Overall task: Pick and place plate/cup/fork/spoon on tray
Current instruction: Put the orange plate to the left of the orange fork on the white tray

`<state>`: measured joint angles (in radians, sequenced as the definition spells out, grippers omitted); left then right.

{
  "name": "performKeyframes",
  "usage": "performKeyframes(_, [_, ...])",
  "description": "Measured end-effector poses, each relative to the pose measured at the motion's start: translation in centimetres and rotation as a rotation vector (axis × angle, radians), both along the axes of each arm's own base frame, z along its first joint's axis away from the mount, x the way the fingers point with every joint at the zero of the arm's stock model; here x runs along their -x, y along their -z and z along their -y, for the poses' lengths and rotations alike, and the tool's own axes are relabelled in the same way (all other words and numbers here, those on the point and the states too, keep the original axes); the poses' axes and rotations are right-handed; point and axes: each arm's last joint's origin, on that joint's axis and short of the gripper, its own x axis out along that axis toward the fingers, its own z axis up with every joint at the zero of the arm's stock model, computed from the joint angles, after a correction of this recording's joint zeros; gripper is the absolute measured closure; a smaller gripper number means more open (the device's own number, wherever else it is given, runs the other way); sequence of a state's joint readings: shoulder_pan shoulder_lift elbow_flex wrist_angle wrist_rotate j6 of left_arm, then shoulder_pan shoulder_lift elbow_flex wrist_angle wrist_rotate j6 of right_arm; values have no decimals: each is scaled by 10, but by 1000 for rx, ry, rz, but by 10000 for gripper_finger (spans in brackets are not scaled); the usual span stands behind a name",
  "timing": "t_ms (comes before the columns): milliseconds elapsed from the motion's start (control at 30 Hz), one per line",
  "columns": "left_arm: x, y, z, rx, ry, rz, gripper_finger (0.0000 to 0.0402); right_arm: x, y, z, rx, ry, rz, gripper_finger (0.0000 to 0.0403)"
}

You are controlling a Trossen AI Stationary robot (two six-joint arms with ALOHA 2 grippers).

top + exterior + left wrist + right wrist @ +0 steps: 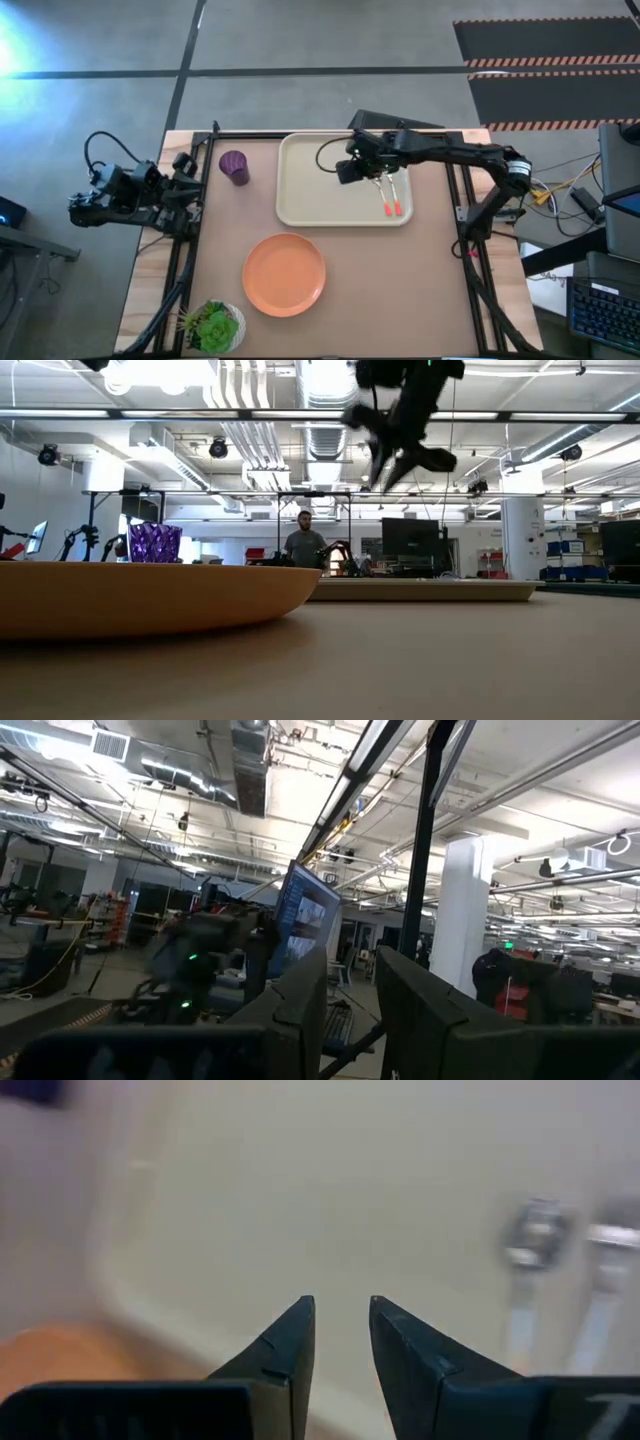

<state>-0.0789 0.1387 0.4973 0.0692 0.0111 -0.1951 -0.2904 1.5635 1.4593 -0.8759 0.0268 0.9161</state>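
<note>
The cream tray (320, 190) lies at the table's far middle. The fork and spoon (390, 196) lie side by side on its right part, orange-red handles toward the near edge; in the right wrist view (537, 1235) I cannot tell which is which. My right gripper (347, 172) hovers open and empty above the tray's middle, well clear of it in the low view (400, 455). The purple cup (234, 167) stands upright on the table left of the tray. The orange plate (284, 273) lies flat nearer the front. My left gripper (350, 1005) is open and empty at the table's left edge.
A white pot with a green plant (213, 325) stands at the near left corner. Black frame rails (190, 250) run along the table's left and right sides. A person (305, 545) stands in the room far behind the table.
</note>
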Motion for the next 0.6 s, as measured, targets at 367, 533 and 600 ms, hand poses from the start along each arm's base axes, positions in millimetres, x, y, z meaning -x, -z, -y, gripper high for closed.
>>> performKeyframes(367, [1, -2, 0, 0, 0, 5, 329, -52, -1, -79, -62, -284, 274, 318])
performKeyframes(533, [2, -3, 0, -2, 5, 7, 329, -68, 22, -105, -147, -270, 248, 317])
performKeyframes(600, [2, -2, 0, -4, 10, 5, 329, -72, 33, -115, -177, -274, 215, 316])
